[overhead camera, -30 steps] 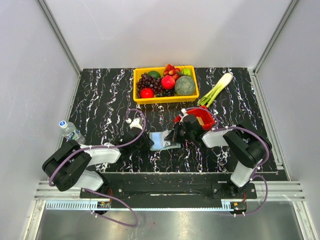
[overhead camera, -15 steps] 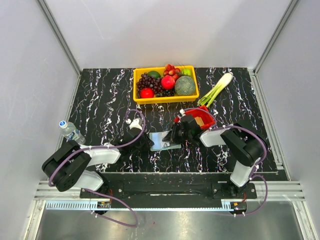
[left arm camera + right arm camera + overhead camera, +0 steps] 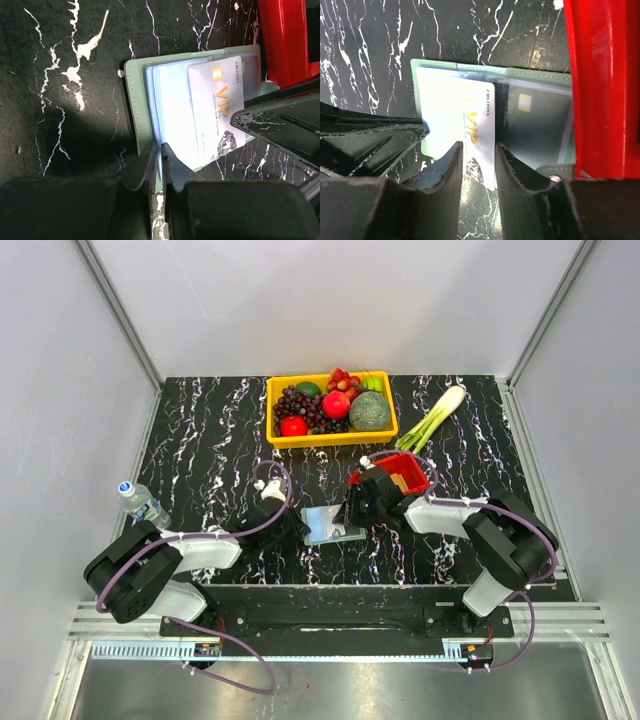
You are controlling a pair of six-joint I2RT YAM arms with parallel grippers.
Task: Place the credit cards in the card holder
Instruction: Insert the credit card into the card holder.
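Right gripper (image 3: 479, 148) parted over whitish card (image 3: 452, 107) on card holder (image 3: 530, 75)

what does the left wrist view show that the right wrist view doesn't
Only the left wrist view: the left gripper pinched shut on the clear sleeves of the card holder. Only the right wrist view: a dark card tucked in a pocket, the snap, and the right gripper with fingers apart over the white VIP card. Both: the open holder, that VIP card on it, and the red basket beside it.
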